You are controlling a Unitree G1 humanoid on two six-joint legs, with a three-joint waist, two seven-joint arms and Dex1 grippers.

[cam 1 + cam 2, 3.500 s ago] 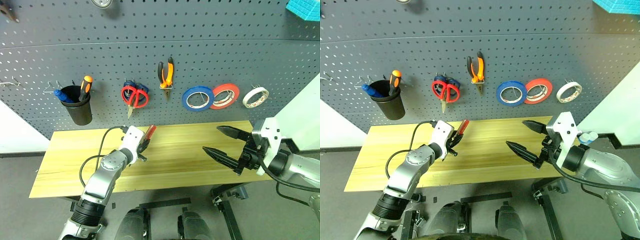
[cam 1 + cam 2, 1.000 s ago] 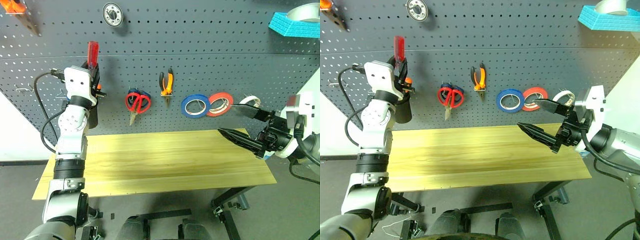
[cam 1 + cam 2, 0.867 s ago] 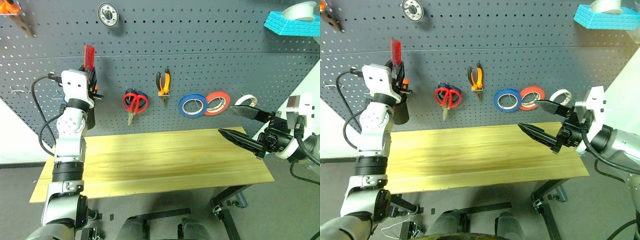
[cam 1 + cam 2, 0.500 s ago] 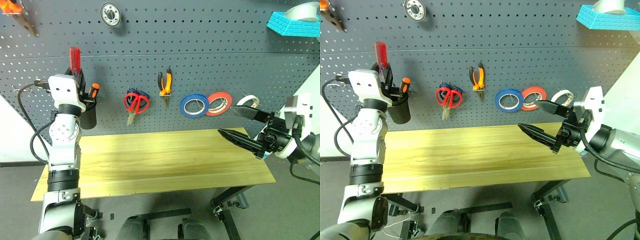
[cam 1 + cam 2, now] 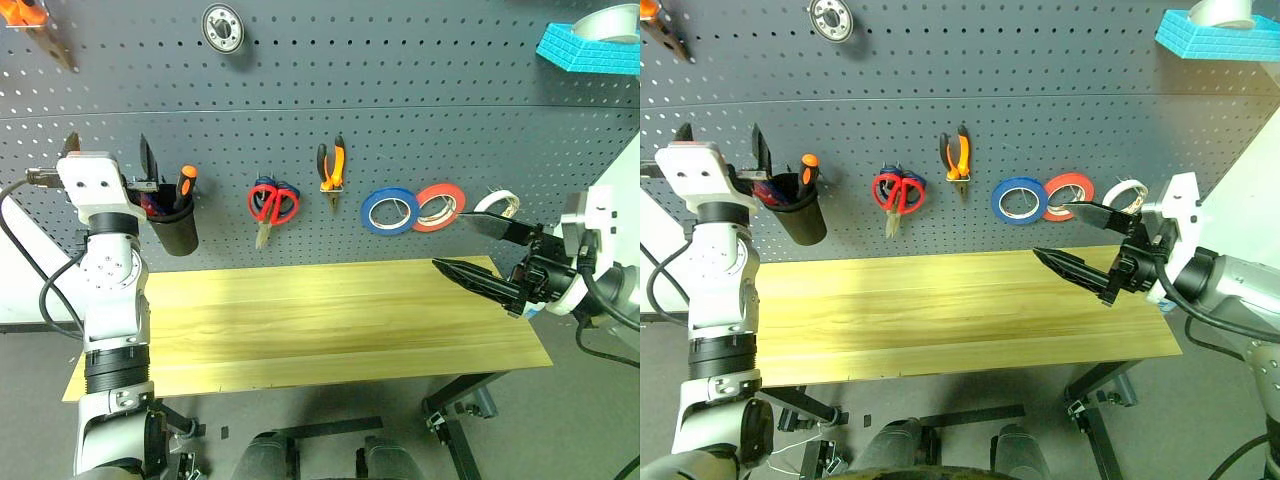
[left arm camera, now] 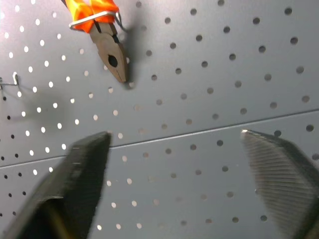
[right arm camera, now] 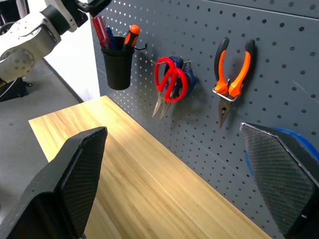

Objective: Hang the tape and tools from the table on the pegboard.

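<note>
Left eye view — left gripper (image 5: 108,150) is up beside the black cup (image 5: 173,232) on the pegboard (image 5: 400,110), jaws spread wide and holding nothing. The red-handled screwdriver (image 5: 152,204) stands in that cup next to an orange-handled one, so it looks dropped there on purpose for storage. The table (image 5: 300,320) has no tools left on it.

Right eye view — right gripper (image 5: 1080,240) hangs over the table's right end, jaws fully apart, empty; parked out of the way, I'd judge. Red-handled scissors (image 5: 890,190), pliers (image 5: 956,152) and the off-white tape (image 5: 1124,192) each hang on hooks, tape just past the red-orange roll (image 5: 1070,190) and blue roll (image 5: 1017,200).

Left wrist view — wide-apart fingers (image 6: 75,179) face bare pegboard with nothing between them; another pair of orange pliers (image 6: 104,37) hangs on a wire hook higher up.

Right wrist view — open fingers (image 7: 75,174) frame the tabletop, cup, scissors and pliers, all apart from the gripper. Task looks essentially done.
</note>
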